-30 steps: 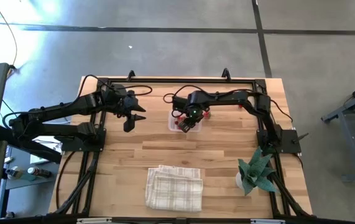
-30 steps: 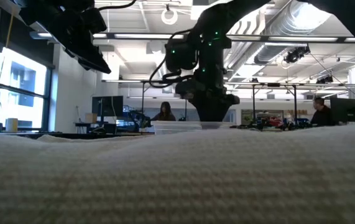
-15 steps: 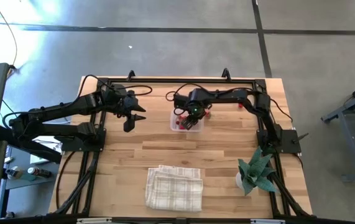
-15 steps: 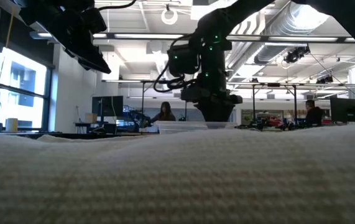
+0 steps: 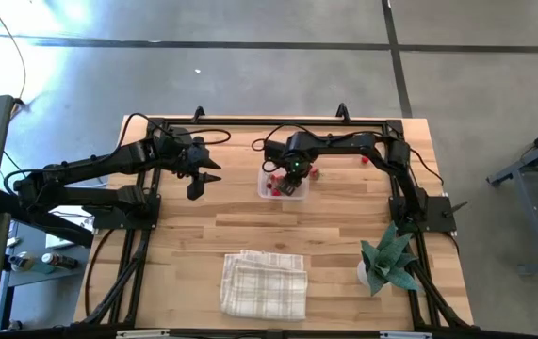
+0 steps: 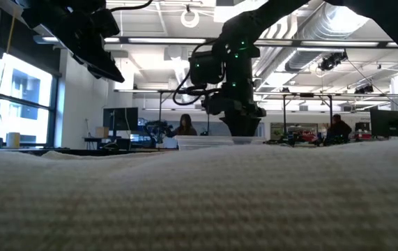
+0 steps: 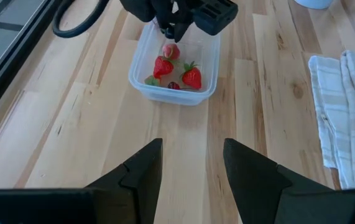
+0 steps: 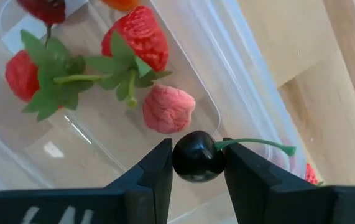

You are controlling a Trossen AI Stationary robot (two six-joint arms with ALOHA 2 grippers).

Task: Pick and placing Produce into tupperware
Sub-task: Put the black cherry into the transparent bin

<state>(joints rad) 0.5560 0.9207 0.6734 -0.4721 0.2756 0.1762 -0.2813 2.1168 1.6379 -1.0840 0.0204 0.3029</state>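
Pale wood planks form the table top (image 5: 334, 212), smooth with visible grain, framed by black rails on grey concrete floor. Left gripper (image 5: 196, 180) hangs above bare wood left of centre; its two dark, wedge-shaped fingers (image 7: 145, 163) stand apart with nothing between them. At the near edge lies a folded white cloth (image 5: 265, 283), checked, waffle-textured. At table centre sits the tupperware (image 7: 174, 68): clear thin plastic, rectangular, rounded corners, glossy walls. Inside it, produce (image 7: 191, 76): red strawberries with dimpled skin and green leafy caps, one paler pink piece, one small dark piece. Right gripper (image 8: 198, 163) is poised over the tupperware's rim, fingers clamped on a glossy black cherry (image 8: 194, 156), round, with a thin green stem sticking out sideways. More red pieces (image 5: 314, 172) lie on the wood to the right of the tupperware. Near the right edge, a spiky green plant (image 5: 388, 261) in a white pot.
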